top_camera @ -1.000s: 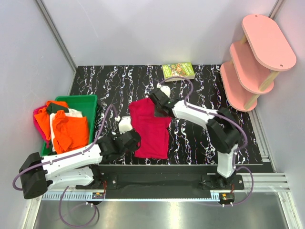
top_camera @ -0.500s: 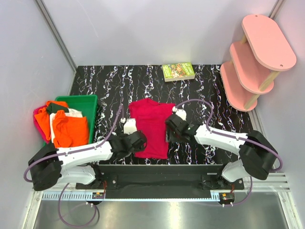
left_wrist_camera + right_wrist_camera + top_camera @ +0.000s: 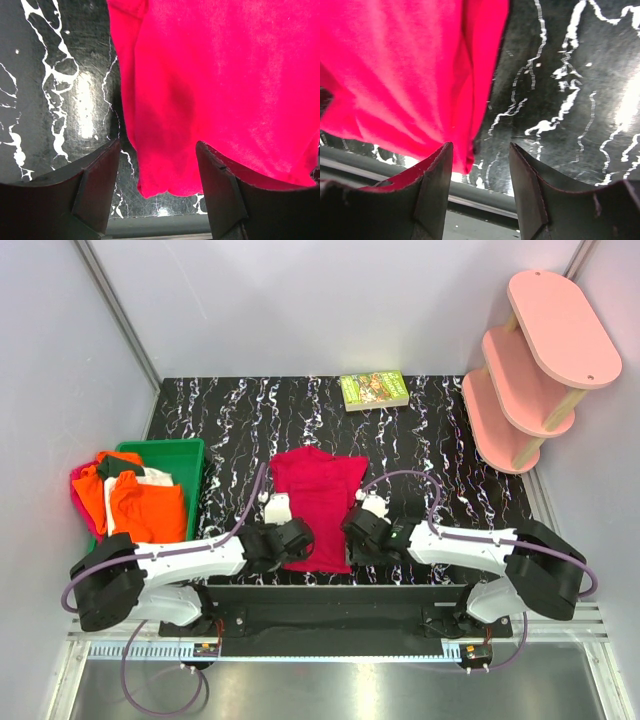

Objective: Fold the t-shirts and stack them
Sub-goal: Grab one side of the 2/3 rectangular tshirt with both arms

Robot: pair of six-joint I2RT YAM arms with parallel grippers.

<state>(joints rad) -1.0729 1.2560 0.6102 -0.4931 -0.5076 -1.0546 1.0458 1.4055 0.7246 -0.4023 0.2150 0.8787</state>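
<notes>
A crimson-red t-shirt (image 3: 322, 502) lies folded lengthwise on the black marbled table (image 3: 440, 470), its hem near the front edge. My left gripper (image 3: 296, 544) is open over the hem's left corner (image 3: 155, 187), which sits between its fingers. My right gripper (image 3: 357, 539) is open over the hem's right corner (image 3: 467, 162). Neither holds cloth. Orange (image 3: 145, 515), white (image 3: 155, 478) and magenta-pink (image 3: 80, 490) t-shirts are heaped in and over a green bin (image 3: 175, 452) at the left.
A small green-covered book (image 3: 375, 389) lies at the table's back edge. A pink three-tier shelf (image 3: 540, 365) stands at the back right. The table's front edge and a metal rail run just below both grippers.
My right gripper swept from the shirt's far collar end down to the near right hem corner. My left gripper shifted right to the near left corner. The shirt lies straighter and narrower.
</notes>
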